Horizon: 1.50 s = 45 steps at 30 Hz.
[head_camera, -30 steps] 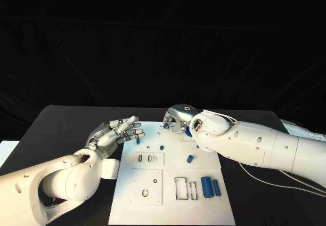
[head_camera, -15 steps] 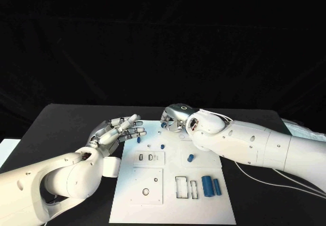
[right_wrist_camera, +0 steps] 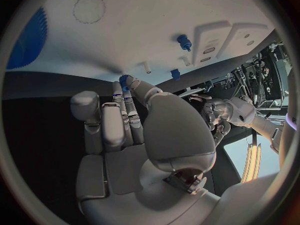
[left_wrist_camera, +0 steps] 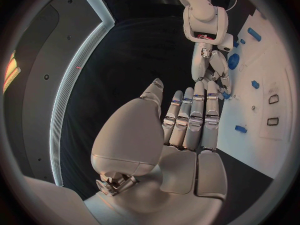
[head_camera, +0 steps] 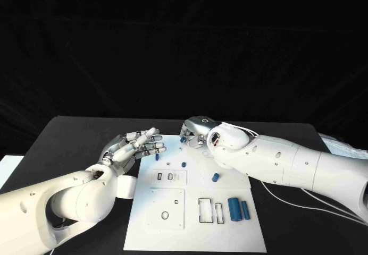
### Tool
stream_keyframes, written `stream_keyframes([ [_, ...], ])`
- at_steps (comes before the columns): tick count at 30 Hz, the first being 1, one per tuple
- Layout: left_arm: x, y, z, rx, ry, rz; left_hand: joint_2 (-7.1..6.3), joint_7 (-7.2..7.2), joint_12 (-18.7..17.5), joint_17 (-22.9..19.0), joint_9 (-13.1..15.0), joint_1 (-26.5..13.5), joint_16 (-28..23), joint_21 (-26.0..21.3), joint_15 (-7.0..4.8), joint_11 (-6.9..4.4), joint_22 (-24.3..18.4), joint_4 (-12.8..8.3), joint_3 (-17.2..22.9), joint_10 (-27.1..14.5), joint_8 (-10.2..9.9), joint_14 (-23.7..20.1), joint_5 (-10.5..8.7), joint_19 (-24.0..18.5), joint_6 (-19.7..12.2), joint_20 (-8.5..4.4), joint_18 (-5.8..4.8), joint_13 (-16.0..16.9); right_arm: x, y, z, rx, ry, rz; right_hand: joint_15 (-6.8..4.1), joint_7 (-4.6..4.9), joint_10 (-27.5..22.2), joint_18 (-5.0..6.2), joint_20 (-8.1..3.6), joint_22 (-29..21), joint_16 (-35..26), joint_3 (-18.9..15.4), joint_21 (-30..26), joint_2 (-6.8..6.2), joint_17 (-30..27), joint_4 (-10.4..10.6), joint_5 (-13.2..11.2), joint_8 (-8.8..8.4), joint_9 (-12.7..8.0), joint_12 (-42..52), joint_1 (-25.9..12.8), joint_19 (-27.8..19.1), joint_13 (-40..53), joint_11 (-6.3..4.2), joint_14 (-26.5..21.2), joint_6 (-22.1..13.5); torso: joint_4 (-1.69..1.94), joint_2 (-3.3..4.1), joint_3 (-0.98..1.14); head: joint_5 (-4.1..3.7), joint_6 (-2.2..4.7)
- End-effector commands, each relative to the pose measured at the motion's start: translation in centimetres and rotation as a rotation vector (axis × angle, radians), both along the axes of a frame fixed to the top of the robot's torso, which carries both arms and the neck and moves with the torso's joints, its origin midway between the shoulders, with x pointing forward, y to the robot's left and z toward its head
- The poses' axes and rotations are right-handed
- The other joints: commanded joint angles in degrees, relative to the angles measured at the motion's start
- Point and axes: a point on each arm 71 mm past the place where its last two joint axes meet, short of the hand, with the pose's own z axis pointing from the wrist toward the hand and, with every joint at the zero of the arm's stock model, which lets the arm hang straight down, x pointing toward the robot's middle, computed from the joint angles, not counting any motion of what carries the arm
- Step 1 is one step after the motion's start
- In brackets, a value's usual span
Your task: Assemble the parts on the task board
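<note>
Silver left hand (head_camera: 132, 148) part open, empty, beside task board (head_camera: 193, 223); right hand (head_camera: 196, 132) pinches small blue part (right_wrist_camera: 124, 79).

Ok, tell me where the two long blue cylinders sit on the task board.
In the head view, the two blue cylinders lie side by side near the task board's right edge, just right of the rectangular slots.

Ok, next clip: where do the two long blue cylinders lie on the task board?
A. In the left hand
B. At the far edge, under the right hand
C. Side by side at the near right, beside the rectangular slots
C: the two long blue cylinders lie side by side at the task board's near right, next to the rectangular slots, with neither hand on them.
</note>
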Motion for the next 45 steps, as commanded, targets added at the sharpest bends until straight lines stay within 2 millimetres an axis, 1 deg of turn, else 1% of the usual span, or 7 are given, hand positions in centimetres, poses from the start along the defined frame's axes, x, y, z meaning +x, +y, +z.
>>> stream_keyframes([
  [1,-0.1,-0.3,0.2,-0.016,-0.007,-0.023,0.54,0.34,-0.16,0.07,-0.07,0.15,-0.32,0.15,-0.06,0.23,-0.08,-0.35,-0.04,0.26,-0.32,0.36,-0.21,0.26,0.15,-0.03,0.73,-0.06,0.0,0.1,-0.5,-0.034,0.023,-0.002,-0.02,0.26,-0.83,-0.45,0.45,-0.08,0.29,0.31,0.27,-0.44,-0.08,0.17,0.06,0.03,0.01,0.16,-0.64,-0.15,0.01,-0.01,2.22,-0.28,-0.03,0.00,-0.03,0.07,-0.07],
  [17,0.0,-0.2,0.3,-0.014,-0.008,-0.020,0.61,0.33,-0.27,0.12,-0.07,0.25,-0.39,0.11,-0.06,0.23,-0.13,-0.51,-0.07,0.27,-0.41,0.39,-0.23,0.31,0.15,-0.03,0.72,-0.06,-0.4,-0.7,-0.1,0.009,0.006,0.004,1.95,1.82,-15.17,0.55,2.58,-5.46,-1.60,-3.01,-2.66,-4.07,-3.74,0.44,0.33,0.05,-1.19,0.45,-0.64,-3.24,0.03,2.50,0.99,-11.25,-0.14,0.00,0.11,0.11,-0.02],
  [26,0.0,0.4,0.3,-0.009,-0.008,-0.009,0.62,0.33,-0.30,0.13,-0.07,0.26,-0.40,0.10,-0.06,0.23,-0.14,-0.54,-0.08,0.27,-0.43,0.40,-0.23,0.31,0.15,-0.04,0.72,-0.06,-2.4,-5.9,1.8,0.121,0.004,-0.056,1.27,2.38,-5.56,0.39,2.10,-4.46,-0.53,-3.54,-1.87,-3.26,-2.57,1.99,4.09,0.68,-0.81,4.15,-1.53,-2.45,0.73,1.52,1.37,-8.16,-0.73,0.13,0.14,-0.11,0.40],
  [31,0.0,0.4,0.3,-0.011,-0.007,-0.012,0.62,0.33,-0.30,0.13,-0.07,0.26,-0.40,0.10,-0.06,0.23,-0.14,-0.54,-0.08,0.27,-0.43,0.40,-0.23,0.31,0.15,-0.04,0.72,-0.06,-3.2,-9.8,2.1,0.226,0.112,-0.170,-0.59,0.87,6.31,-1.03,0.63,3.64,5.64,-6.43,3.12,-5.68,6.96,3.56,5.07,0.02,-1.15,10.71,-3.81,2.17,4.57,-0.97,3.29,-9.20,-0.91,0.12,0.24,-0.09,0.59],
  [35,0.0,0.4,0.3,-0.011,-0.007,-0.013,0.62,0.33,-0.30,0.13,-0.07,0.26,-0.40,0.10,-0.06,0.23,-0.14,-0.54,-0.08,0.27,-0.43,0.40,-0.23,0.31,0.15,-0.04,0.72,-0.06,-3.3,-11.8,1.8,0.259,0.187,-0.235,-1.89,-0.40,13.56,-2.88,-0.97,13.26,8.54,-10.59,8.75,-6.68,11.33,4.37,5.58,0.48,-0.97,38.32,-4.49,7.45,32.33,-2.37,3.92,-9.86,-0.91,0.19,0.29,-0.28,0.61],
  [37,0.0,0.4,0.3,-0.011,-0.006,-0.013,0.64,0.30,-0.32,0.15,-0.07,0.30,-0.42,0.10,-0.06,0.23,-0.15,-0.58,-0.09,0.27,-0.44,0.41,-0.23,0.33,0.15,-0.04,0.72,-0.06,-3.3,-12.6,1.5,0.256,0.217,-0.261,-1.69,-0.06,8.75,-3.60,-1.04,16.94,10.84,-14.67,11.02,-4.62,14.83,6.00,6.18,0.80,-0.86,60.92,-3.88,9.07,57.44,-1.96,4.03,-10.30,-0.87,0.17,0.27,-0.42,0.63],
  [45,0.1,0.3,0.3,-0.012,-0.005,-0.017,0.64,0.30,-0.32,0.15,-0.07,0.30,-0.42,0.10,-0.06,0.23,-0.15,-0.58,-0.09,0.27,-0.44,0.41,-0.23,0.33,0.15,-0.04,0.72,-0.06,-2.8,-14.2,0.8,0.218,0.275,-0.321,-0.82,0.53,11.60,-4.15,-0.03,20.72,12.96,-17.01,13.00,-3.76,18.94,6.99,6.44,0.96,-0.91,72.49,-3.27,10.18,71.03,-1.22,4.68,-10.84,-0.73,0.17,0.20,-0.83,0.67],
])
